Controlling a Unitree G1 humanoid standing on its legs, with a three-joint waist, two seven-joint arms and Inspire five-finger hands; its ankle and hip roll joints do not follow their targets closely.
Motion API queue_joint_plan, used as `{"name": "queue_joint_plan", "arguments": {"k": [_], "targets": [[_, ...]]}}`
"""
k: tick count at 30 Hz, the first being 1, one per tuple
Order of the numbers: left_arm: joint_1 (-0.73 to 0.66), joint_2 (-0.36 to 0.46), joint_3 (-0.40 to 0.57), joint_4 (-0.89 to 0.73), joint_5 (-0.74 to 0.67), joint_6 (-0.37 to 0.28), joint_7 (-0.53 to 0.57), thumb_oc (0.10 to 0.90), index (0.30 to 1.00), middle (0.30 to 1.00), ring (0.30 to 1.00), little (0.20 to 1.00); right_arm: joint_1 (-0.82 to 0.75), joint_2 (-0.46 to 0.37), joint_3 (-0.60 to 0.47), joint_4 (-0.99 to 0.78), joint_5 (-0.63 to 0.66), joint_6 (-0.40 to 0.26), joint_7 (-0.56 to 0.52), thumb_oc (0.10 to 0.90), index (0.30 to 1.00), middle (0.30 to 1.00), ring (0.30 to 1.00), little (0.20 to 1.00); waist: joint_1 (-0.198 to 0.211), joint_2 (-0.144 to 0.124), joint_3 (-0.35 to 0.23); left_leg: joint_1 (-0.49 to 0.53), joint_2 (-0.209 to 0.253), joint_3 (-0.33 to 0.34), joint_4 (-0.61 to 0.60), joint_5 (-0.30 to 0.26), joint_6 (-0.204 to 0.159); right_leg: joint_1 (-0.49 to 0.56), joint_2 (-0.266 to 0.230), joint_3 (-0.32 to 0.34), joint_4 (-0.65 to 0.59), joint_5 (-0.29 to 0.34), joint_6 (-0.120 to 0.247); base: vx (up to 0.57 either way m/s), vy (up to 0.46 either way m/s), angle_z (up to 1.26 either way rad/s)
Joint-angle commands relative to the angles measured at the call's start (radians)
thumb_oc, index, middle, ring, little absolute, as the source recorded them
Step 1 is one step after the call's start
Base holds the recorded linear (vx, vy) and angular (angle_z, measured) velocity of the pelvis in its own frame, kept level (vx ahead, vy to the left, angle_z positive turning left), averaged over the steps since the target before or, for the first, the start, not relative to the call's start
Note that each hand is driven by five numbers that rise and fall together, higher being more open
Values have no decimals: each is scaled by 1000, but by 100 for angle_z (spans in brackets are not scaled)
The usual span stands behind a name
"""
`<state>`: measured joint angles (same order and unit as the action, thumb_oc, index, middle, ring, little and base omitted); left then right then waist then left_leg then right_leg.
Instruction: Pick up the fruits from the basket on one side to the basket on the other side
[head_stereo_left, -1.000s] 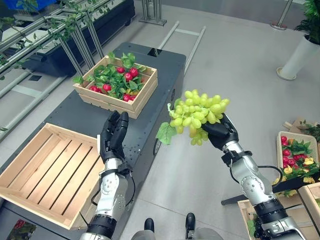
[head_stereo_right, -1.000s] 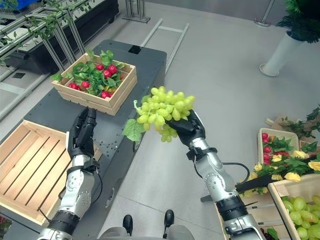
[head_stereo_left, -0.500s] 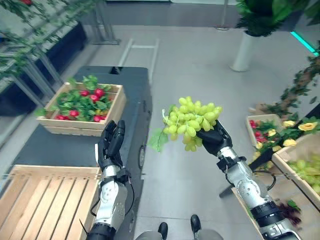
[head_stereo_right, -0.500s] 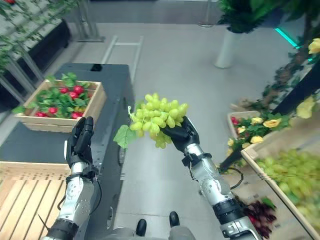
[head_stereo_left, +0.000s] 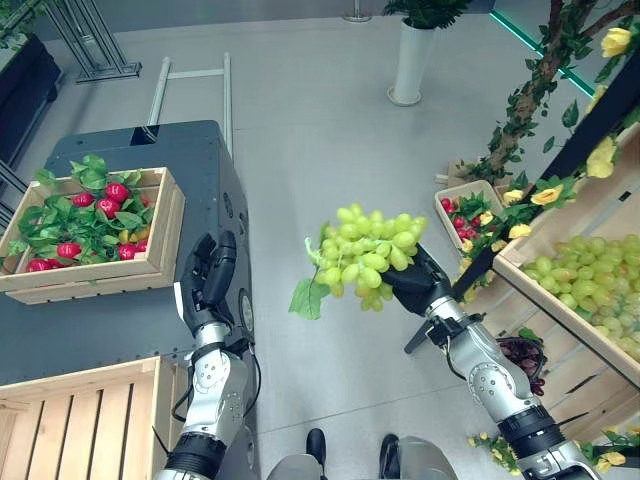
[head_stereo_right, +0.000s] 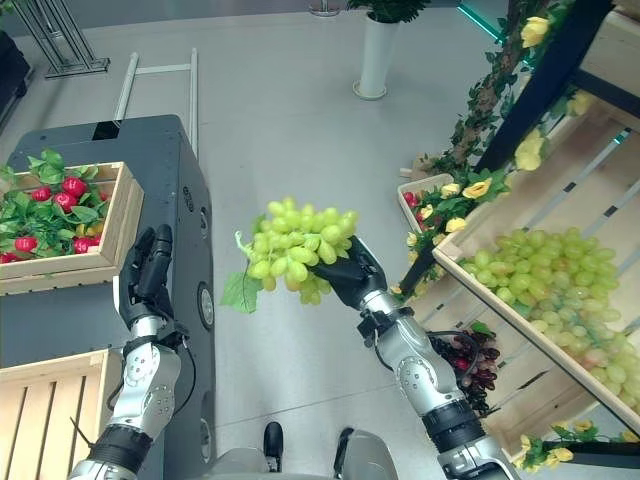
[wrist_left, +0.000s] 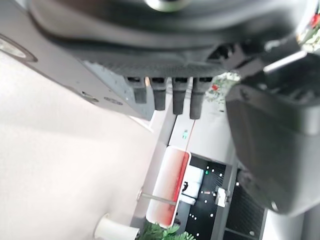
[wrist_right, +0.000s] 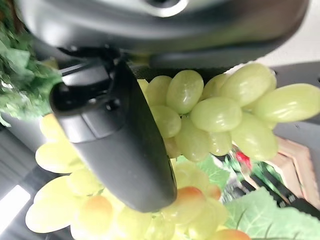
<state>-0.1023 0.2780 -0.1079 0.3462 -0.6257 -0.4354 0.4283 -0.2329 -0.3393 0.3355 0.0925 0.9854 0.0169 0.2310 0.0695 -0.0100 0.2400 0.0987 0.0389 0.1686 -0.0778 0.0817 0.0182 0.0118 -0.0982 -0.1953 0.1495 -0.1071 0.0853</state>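
Item: bunch of green grapes (head_stereo_left: 367, 256), with one green leaf (head_stereo_left: 306, 298) hanging off its 8 o'clock end. My right hand (head_stereo_left: 420, 287) has it, fingers and thumb curled round the bunch from beneath; it is raised above the grey floor (head_stereo_left: 300, 120), at the middle of the head views, between the desk and the shelf.

Item: my left hand (head_stereo_left: 208, 285), at 8 o'clock from the grapes. Fingers straight and together, pointing up, nothing in them. It stands over the near edge of the dark desk (head_stereo_left: 195, 165).

Item: wooden crate (head_stereo_left: 95, 230) of red fruit and green leaves, on the desk at 10 o'clock.

Item: slatted wooden crate (head_stereo_left: 85, 425), at 7 o'clock, beside my left forearm.

Item: slanted wooden shelf (head_stereo_right: 590, 372) at 3 o'clock, carrying a heap of green grapes (head_stereo_right: 545, 275).

Item: small tray (head_stereo_left: 468, 212) of red fruit and yellow flowers, on the floor at 2 o'clock, near the shelf's foot.

Item: white planter (head_stereo_left: 412, 62) at 12 o'clock, well apart from everything else.
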Motion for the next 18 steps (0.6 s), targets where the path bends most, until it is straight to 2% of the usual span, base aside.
{"name": "queue_joint_plan", "arguments": {"k": [1, 4, 12, 18], "targets": [[-137, 18, -38, -10, 55, -135, 40, 800, 900, 900, 900, 900, -147, 82, 12, -48, 54, -74, 46, 400, 300, 300, 300, 300, -7, -39, -109, -71, -69, -74, 72, -92, -20, 114, 30, 33, -156, 79, -3, -136, -61, -34], [-152, -7, -60, -18, 94, -120, 76, 800, 900, 900, 900, 900, -148, 88, 13, -28, 43, -70, 50, 400, 300, 300, 300, 300, -17, -37, -113, -59, -72, -75, 49, -89, -16, 118, 48, 37, -189, 91, -23, -61, -46, -17], [-89, -6, -40, -35, 94, -84, 113, 800, 900, 900, 900, 900, -29, 68, -13, -59, 22, -35, 108, 400, 300, 300, 300, 300, -48, -37, -149, -1, -74, -82, 13, -97, -12, 128, 67, 36, -209, 101, -33, 12, -65, -5], [-48, 2, -16, -38, 107, -72, 126, 800, 900, 900, 900, 900, 25, 47, -16, -67, -1, -22, 159, 400, 300, 300, 300, 300, -62, -41, -152, 2, -73, -65, 63, -124, -21, 125, 72, 52, -233, 118, -37, -49, -103, 1]]}}
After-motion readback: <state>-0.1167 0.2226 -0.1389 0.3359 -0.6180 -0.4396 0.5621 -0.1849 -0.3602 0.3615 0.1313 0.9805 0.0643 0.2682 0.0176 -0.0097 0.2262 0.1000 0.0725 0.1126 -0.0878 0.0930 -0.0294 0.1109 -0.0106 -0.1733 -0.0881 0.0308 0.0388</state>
